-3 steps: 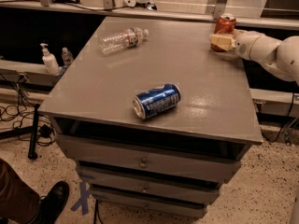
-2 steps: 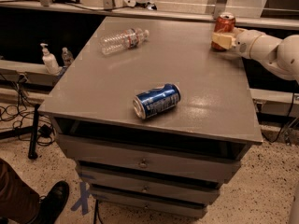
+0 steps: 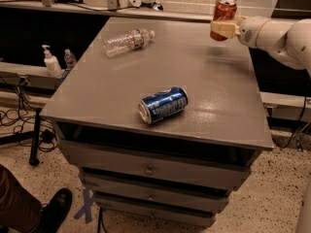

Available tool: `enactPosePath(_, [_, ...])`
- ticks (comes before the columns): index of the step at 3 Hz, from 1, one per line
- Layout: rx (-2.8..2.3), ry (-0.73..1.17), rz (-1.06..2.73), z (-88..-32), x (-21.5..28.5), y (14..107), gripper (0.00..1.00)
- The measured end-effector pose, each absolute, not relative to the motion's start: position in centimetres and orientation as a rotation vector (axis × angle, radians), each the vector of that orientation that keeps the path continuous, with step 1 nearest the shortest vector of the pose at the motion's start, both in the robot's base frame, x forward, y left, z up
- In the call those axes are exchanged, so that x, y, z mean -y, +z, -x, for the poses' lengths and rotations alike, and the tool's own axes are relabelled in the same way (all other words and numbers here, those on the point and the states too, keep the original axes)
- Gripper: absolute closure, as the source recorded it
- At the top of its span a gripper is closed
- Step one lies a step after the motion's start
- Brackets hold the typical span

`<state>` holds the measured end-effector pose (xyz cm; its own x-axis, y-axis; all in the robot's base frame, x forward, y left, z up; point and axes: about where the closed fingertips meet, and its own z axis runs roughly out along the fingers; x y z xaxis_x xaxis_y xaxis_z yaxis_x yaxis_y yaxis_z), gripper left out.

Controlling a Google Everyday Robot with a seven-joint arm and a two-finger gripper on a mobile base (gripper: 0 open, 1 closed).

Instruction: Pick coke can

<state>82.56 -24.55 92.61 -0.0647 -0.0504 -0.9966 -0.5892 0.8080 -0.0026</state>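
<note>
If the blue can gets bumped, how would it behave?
Blue can lies on its side on the table, so it would probably roll. It looks undented, so likely stiff. The gripper, at the far right corner, holds the coke can.

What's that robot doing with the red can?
The robot's white arm reaches in from the right, and its gripper is closed around the lower part of the red coke can at the far right corner of the grey table. The can is upright and looks lifted just off the tabletop. A blue can lies on its side near the front, and a clear plastic bottle lies toward the back left; nothing is touching either.
</note>
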Motion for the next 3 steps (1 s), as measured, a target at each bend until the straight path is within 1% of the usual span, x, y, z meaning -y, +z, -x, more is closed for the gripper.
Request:
enactPosePath(2, [-1.526, 0.661, 0.609, -79.4, 18.0, 99.1, 1.0])
enactPosePath(3, [-1.526, 0.67, 0.617, -79.2, 17.7, 99.0, 1.0])
